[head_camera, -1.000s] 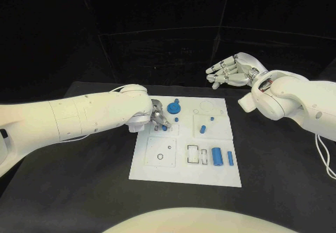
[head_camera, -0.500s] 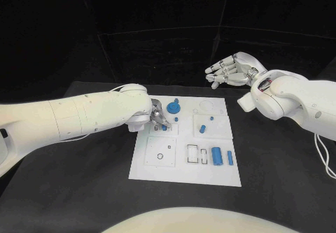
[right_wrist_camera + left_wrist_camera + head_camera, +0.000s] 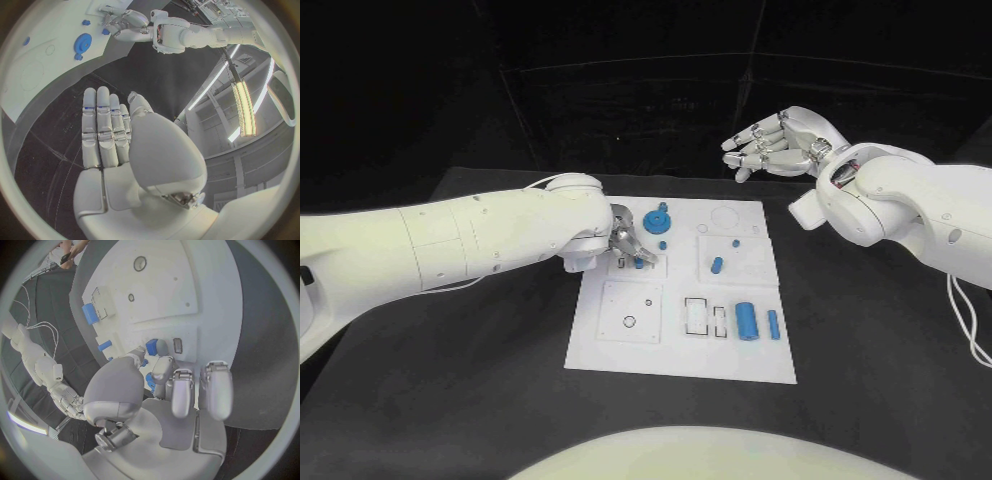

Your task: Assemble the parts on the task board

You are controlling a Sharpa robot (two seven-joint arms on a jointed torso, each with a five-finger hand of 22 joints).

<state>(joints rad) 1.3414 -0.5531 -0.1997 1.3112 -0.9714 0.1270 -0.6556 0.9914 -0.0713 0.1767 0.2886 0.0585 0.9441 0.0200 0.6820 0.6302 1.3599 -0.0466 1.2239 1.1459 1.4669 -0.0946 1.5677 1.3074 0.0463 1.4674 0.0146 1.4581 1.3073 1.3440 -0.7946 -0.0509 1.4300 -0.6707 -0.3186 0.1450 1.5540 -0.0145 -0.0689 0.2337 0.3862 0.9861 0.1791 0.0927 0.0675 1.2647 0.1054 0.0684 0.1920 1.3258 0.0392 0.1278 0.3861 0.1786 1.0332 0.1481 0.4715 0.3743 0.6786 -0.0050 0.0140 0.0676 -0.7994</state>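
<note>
Seating: left hand point(image 3: 626, 243) pinches small blue part point(image 3: 152, 346) at task board point(image 3: 733, 355); press straight down.
Idle: right hand point(image 3: 776, 143) empty, fingers loosely spread, raised well apart.

Black table point(image 3: 473, 380), possibly cloth-covered

Small blue part point(image 3: 152, 346) half hidden behind left hand point(image 3: 164, 390) fingertips.

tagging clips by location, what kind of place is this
Likely a robotics lab or test cell: a white task board with small blue parts on a black table, black backdrop behind, strip ceiling lights in the right wrist view.
</note>
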